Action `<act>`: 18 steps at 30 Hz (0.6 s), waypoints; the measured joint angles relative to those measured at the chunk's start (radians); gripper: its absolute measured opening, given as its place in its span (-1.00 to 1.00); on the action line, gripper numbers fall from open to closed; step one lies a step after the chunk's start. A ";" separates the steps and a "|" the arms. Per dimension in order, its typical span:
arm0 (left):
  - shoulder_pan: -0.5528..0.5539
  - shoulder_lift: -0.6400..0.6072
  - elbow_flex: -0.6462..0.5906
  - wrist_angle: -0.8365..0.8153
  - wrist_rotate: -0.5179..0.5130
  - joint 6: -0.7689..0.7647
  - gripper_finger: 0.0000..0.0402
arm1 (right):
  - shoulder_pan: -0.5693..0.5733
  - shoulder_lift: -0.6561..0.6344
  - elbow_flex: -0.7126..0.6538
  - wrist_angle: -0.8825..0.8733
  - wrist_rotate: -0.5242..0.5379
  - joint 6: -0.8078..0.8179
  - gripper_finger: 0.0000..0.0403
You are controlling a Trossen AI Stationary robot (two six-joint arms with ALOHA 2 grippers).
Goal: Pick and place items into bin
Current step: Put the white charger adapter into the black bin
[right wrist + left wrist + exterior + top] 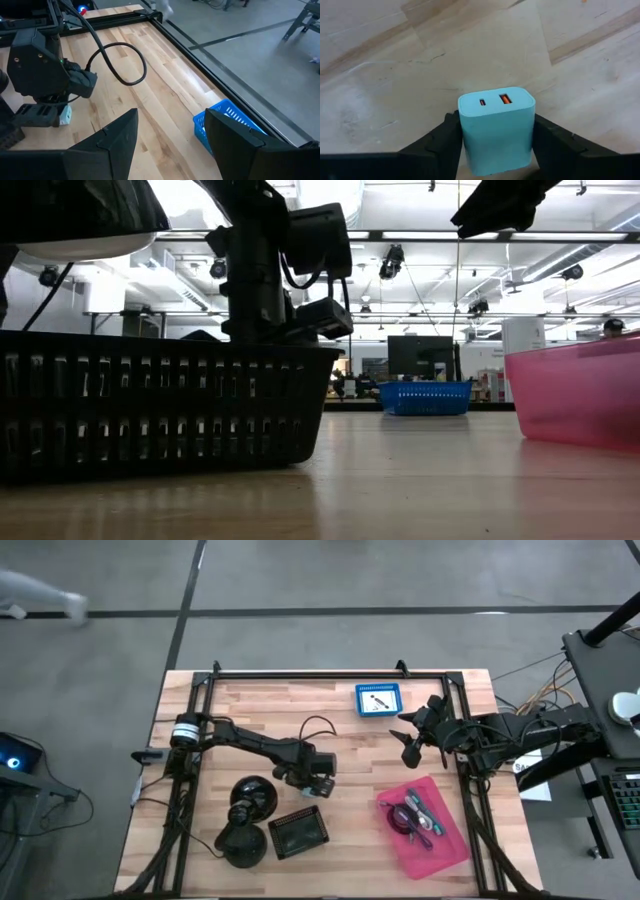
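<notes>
My left gripper (318, 783) reaches to the table's middle and is shut on a pale teal cube (496, 130) with two ports in one face. The right wrist view shows that cube (64, 115) under the left gripper, close to the wood. My right gripper (413, 743) hangs open over the table's right half, between the blue bin (378, 700) and the pink bin (455, 840), touching nothing. The pink bin holds a teal-handled tool (417, 804), a dark coiled cable (399, 820) and a purple pen. A white packet lies in the blue bin. My left gripper pinches the teal cube by two opposite side walls (466, 135), one dark finger (445, 135) on each side. The fingers come from above, pointing down. The ported face (495, 100) stands out past the fingertips. Whether the cube still touches the wood, I cannot tell.
A black slatted basket (298, 832) sits just toward the near edge from the left gripper, with two black domed objects (250, 798) to its left. A black cable loops over the wood (120, 62). A black rail frames the table. Bare wood lies between the arms.
</notes>
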 joint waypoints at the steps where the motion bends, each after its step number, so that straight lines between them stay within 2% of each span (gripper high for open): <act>1: 0.000 0.000 -0.001 0.001 0.003 0.000 -0.08 | 0.000 0.000 0.000 0.000 0.000 0.000 0.07; 9: 0.000 -0.007 -0.001 0.002 0.024 0.084 -0.08 | 0.000 0.000 0.000 0.000 0.000 0.000 0.07; 18: 0.003 -0.080 0.000 0.006 0.054 0.159 -0.08 | 0.000 0.000 0.000 0.000 -0.001 0.000 0.07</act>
